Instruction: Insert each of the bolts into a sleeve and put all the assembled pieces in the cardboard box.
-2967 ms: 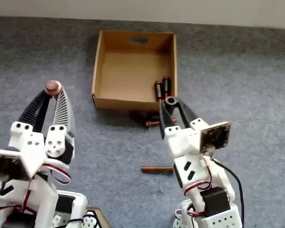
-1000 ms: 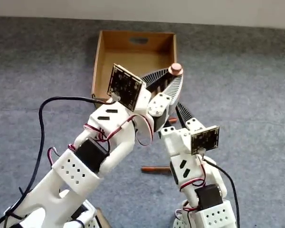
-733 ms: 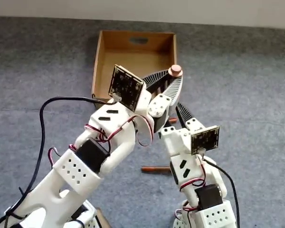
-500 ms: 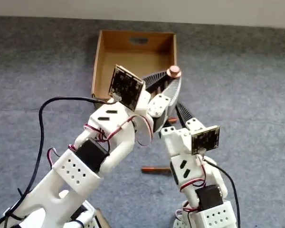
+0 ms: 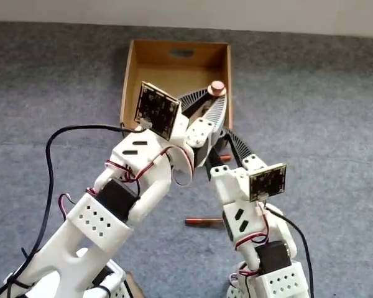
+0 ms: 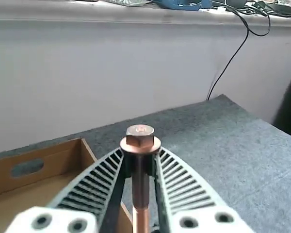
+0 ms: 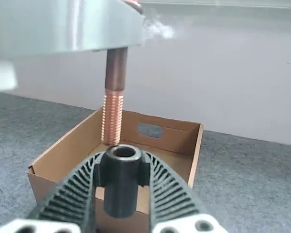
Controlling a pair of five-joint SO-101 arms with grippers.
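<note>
My left end effector (image 6: 140, 158) grips one bolt (image 6: 140, 137), head up. My right end effector (image 7: 120, 166) clamps one sleeve (image 7: 120, 194) near that bolt's thread. A second bolt (image 5: 205, 220) lies at 6 o'clock from the one cardboard box (image 5: 128, 81) on the grey carpeted counter (image 5: 323, 112). A white wall (image 6: 87, 63) stands behind.

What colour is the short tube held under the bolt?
Black; the short cylindrical sleeve shows best in the right wrist view.

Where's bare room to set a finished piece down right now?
Bare: the cardboard box floor by its left wall, and the mat on either side of it. Crowded: the box's front-right corner, where left gripper with bolt meets right gripper with sleeve; loose bolt between the arms.
</note>
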